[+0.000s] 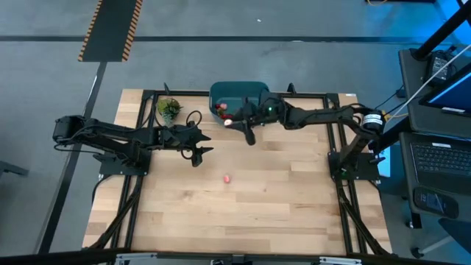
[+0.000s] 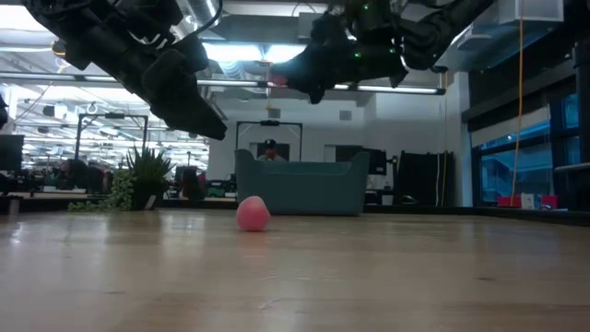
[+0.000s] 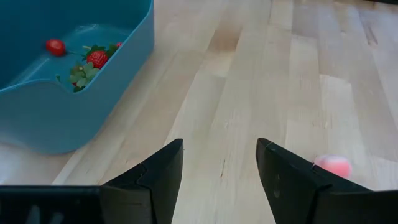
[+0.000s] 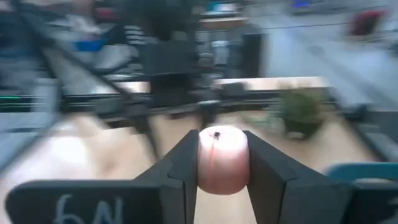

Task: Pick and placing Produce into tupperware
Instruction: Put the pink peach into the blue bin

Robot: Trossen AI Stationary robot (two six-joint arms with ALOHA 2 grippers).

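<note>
The teal tupperware [image 1: 237, 98] stands at the table's far middle, and holds red produce with green tops [image 3: 95, 59]. One pink piece of produce [image 1: 227, 178] lies alone on the wood mid-table. My right gripper [image 1: 231, 122] hangs high by the tub's near left corner, shut on a pale pink round piece [image 4: 222, 160]. My left gripper [image 3: 219, 165] stays open above the table left of centre, with nothing between its fingers. The tub is to its far side and the loose pink piece [image 3: 333, 167] is just beyond one finger. My right gripper pinches the pink piece by its two opposite sides [image 4: 203, 163] between its two fingers. The fingers reach in nearly level from the table's right. The piece is lifted well clear of the table [image 2: 274, 81]; a small dark spot shows on its top.
A small green leafy plant [image 1: 169, 109] stands at the far left of the table, left of the tub. Black frame bars [image 1: 335, 140] run along the table's edges. Bare wood [image 1: 243, 213] stretches across the near half.
</note>
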